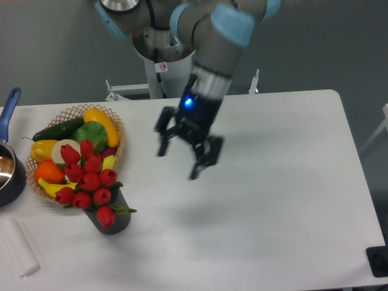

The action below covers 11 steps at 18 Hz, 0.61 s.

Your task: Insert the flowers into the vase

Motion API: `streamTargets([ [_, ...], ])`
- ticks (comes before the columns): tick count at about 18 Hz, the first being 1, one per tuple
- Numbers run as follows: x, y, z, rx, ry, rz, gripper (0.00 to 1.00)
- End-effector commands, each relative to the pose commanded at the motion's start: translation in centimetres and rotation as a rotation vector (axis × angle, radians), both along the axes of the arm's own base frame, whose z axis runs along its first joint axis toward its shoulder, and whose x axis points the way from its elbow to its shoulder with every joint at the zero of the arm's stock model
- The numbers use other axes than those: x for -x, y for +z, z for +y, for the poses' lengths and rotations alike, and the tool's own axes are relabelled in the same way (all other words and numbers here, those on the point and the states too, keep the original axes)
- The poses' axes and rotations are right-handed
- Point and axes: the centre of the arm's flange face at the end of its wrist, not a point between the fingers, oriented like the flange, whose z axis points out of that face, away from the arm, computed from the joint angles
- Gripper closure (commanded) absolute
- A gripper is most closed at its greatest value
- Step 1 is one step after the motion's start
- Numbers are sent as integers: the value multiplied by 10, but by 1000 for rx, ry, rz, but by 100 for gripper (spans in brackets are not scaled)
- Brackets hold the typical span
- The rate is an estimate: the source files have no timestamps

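Black jaws of the gripper [180,162] hang apart and empty above the middle of the white worktop [285,182]. Red flowers [88,176] sit in the vase [114,219] near the front-left edge, touching a wicker basket [115,130].

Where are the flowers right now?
In the camera view the flowers stand in the vase at the table's front left, right beside the wicker basket, well apart from the open gripper.
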Motion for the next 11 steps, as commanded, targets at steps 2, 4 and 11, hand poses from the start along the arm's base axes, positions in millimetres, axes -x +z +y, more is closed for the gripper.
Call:
streamTargets([
  [2,13,15,-10,45,34,15,0],
  [4,19,25,-16,155,-23,86,0],
  [11,43,53,-73,412,-217,148,0],
])
